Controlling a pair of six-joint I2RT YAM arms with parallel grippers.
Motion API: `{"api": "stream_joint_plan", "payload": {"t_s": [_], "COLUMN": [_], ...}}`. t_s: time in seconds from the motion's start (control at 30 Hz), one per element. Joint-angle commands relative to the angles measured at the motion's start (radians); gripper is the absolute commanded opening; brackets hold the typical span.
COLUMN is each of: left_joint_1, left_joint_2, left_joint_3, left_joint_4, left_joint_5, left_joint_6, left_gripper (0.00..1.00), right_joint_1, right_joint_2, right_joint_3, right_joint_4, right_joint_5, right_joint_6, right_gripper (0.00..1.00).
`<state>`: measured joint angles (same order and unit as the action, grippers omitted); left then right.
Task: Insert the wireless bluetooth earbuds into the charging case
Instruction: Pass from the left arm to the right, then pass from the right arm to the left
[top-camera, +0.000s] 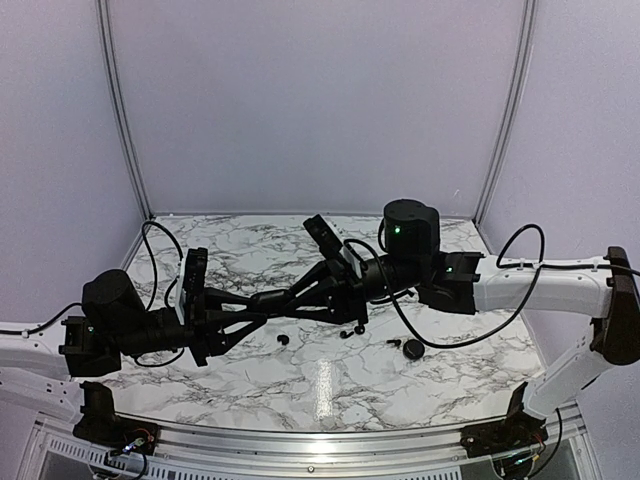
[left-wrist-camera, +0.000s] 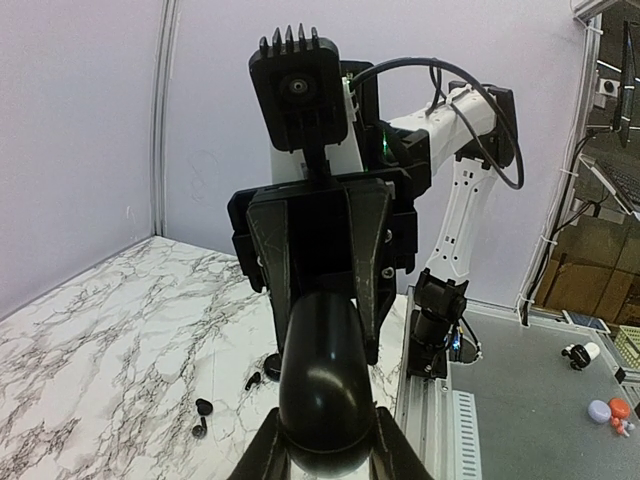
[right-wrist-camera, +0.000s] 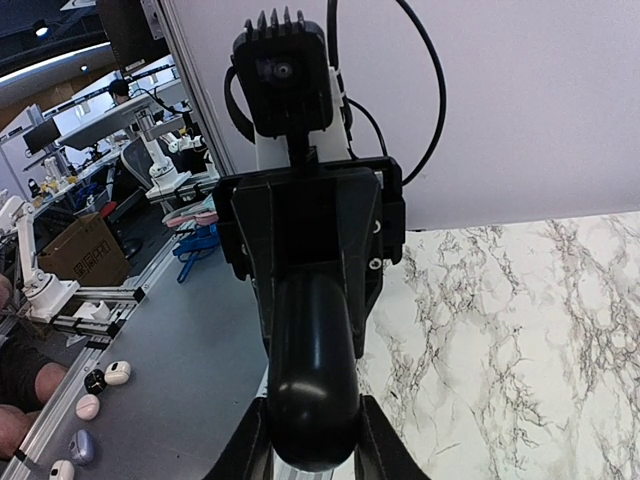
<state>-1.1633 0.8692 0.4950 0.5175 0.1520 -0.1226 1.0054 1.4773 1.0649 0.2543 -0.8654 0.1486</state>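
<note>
Over the middle of the marble table (top-camera: 250, 260), both arms meet nose to nose, and between them hangs a glossy black capsule that I take to be the charging case (left-wrist-camera: 320, 370). The left gripper (left-wrist-camera: 325, 455) is clamped tight on the near end. The right gripper (right-wrist-camera: 312, 450) hugs the far end, narrow, fingers against both flanks.

Long axis? It runs straight from one gripper to the other, lower left to upper right in the top view, roughly level above the table. Whether a lid faces up, I cannot tell.

The earbuds (top-camera: 345, 333) lie loose on the marble at the lower middle of the top view, below and a little right of the case, scattered, with a round black piece (top-camera: 413, 349) at the right end of the row. They are too small to read which way their stems point.

Now the dangers. Two grips on one slick, rounded shell: any mismatch between the arms could twist it free and drop it onto the buds. And with both grippers occupied, neither can fetch an earbud until one lets go.
</note>
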Motion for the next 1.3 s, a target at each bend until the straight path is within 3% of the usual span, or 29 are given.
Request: {"api": "stream_joint_plan", "payload": {"t_s": [0.0,0.2,0.37,0.53,0.77,1.07,1.27], "left_joint_1": [0.001,0.001,0.001,0.001,0.001,0.001,0.001], "left_joint_2": [0.003,-0.001,-0.002,-0.004,-0.006,0.002,0.04], "left_joint_3": [0.031,0.025,0.027,0.024,0.01,-0.022,-0.013], "left_joint_4": [0.02,0.019,0.019,0.026,0.065,0.212,0.256], "left_joint_5": [-0.005,0.002,0.001,-0.023,-0.053,-0.083,-0.084], "left_joint_6": [0.008,0.013,0.013,0.008,0.005,-0.025,-0.036], "left_gripper": [0.08,0.08,0.1,0.27,0.52,0.55,0.53], "right_joint_1": [0.005,0.005,0.006,0.005,-0.002,-0.002,-0.001], "right_joint_2": [-0.002,0.012,0.024,0.013,0.003,0.005,-0.005], "right_joint_3": [0.007,0.02,0.03,0.015,-0.011,-0.049,-0.054], "right_joint_4": [0.037,0.038,0.036,0.084,0.2,0.355,0.355], "right_joint_5": [-0.016,-0.011,-0.017,-0.015,0.014,0.065,0.097], "right_joint_6": [0.017,0.039,0.042,0.069,0.129,0.195,0.189], "right_gripper": [0.23,0.3,0.17,0.09,0.07,0.07,0.07]}}
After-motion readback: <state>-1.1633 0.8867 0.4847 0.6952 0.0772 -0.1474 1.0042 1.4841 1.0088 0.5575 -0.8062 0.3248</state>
